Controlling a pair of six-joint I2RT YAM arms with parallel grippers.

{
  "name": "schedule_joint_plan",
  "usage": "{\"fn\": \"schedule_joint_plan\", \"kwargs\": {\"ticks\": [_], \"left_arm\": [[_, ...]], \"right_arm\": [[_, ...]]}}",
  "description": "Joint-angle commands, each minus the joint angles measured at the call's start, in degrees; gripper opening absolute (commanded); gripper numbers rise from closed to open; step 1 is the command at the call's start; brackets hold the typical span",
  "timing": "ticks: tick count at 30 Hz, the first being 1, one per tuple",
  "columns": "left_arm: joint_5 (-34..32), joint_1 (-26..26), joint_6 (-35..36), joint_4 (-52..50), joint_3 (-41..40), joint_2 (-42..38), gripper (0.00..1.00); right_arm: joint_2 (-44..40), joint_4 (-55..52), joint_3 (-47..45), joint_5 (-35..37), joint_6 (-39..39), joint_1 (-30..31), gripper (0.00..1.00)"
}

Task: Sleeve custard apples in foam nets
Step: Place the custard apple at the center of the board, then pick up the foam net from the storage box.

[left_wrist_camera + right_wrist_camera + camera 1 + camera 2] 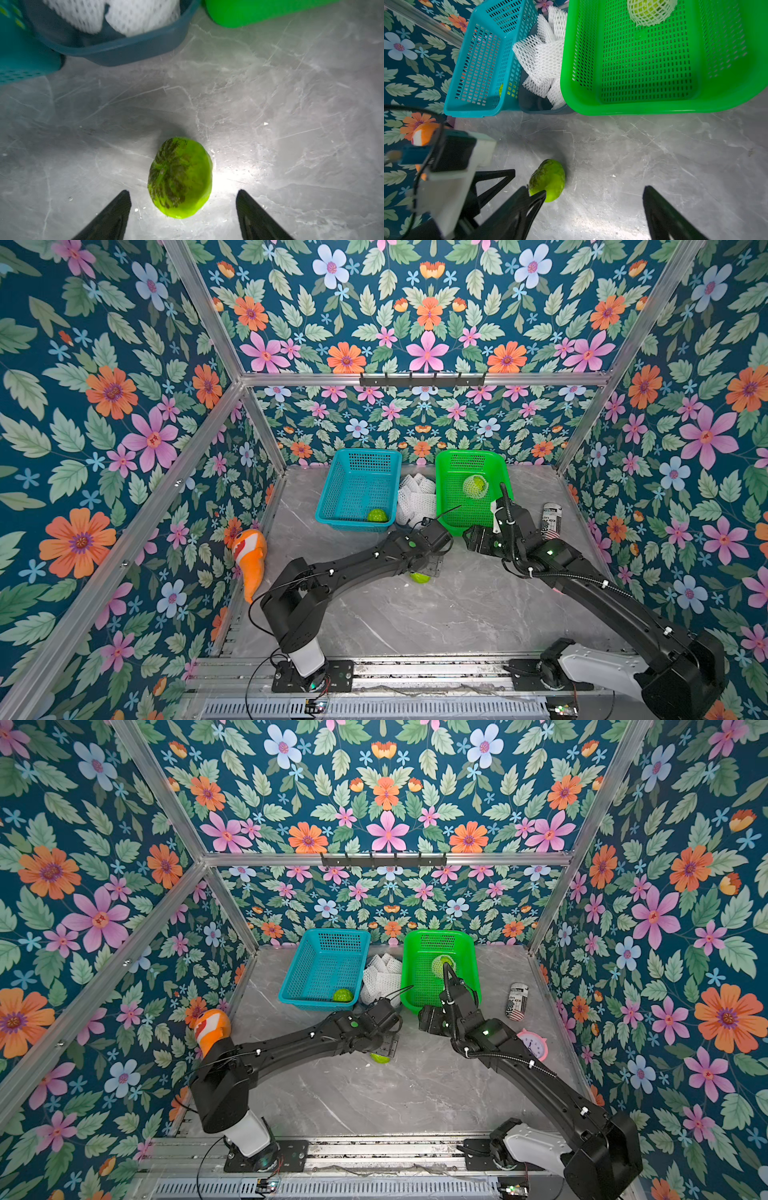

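Note:
One bare green custard apple [180,177] lies on the grey marble table, seen in both top views [419,577] [380,1058]. My left gripper [183,191] stands open over it, a finger on each side, neither touching. My right gripper [595,190] is open and empty just right of that fruit [548,179]. A second custard apple [377,515] sits in the blue basket. A third custard apple [651,11], sleeved in a white net, lies in the green basket. Loose foam nets [544,60] are piled between the baskets.
The blue basket [357,489] and green basket [469,493] stand at the back, with a grey-blue tub [124,49] holding the nets between them. An orange clownfish toy [249,556] lies at the left wall. A printed can [552,520] and a pink clock [534,1046] are at the right.

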Motion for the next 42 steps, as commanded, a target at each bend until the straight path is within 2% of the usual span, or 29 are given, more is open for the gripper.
{"fn": "schedule_joint_plan", "kwargs": {"ticks": [1,5,11,14,18,21,27,33,36,42], "left_arm": [[-4.03,2.15,-1.25,-0.94,-1.04,-3.50,0.82],[-4.07,8.28,-3.11,2.56,-5.51,-10.56,0.79],[-1.15,17.60,-6.08,8.83,-13.27,-20.18,0.75],[0.07,19.83,-6.96,10.27,-15.72,-22.34,0.75],[0.74,21.14,-8.85,11.26,-18.95,-23.73,0.74],[2.13,21.70,-10.63,13.26,-21.77,-24.60,0.74],[4.25,22.15,-11.98,15.16,-24.31,-24.13,0.73],[4.84,22.42,-12.13,15.41,-24.81,-23.68,0.73],[4.83,22.59,-12.15,15.37,-25.18,-23.94,0.73],[5.10,22.85,-12.29,15.14,-25.99,-24.51,0.73]], "right_arm": [[1.87,-0.26,2.07,-2.25,1.06,-0.05,0.84],[7.33,2.49,5.00,-7.16,1.31,0.04,0.78],[19.99,1.46,16.51,-11.54,-0.72,1.18,0.62],[27.42,-1.56,24.31,-12.56,-2.08,1.46,0.57],[36.98,-5.89,34.76,-11.96,-4.25,1.65,0.56],[44.55,-13.63,46.15,-9.70,-5.81,1.72,0.53],[58.72,-27.89,67.43,-0.75,-9.45,2.93,0.57],[75.19,-41.87,93.55,6.96,-11.64,5.09,0.63],[78.74,-42.21,97.90,9.69,-11.20,5.53,0.63],[79.66,-37.68,95.27,10.23,-10.93,5.83,0.67]]}}
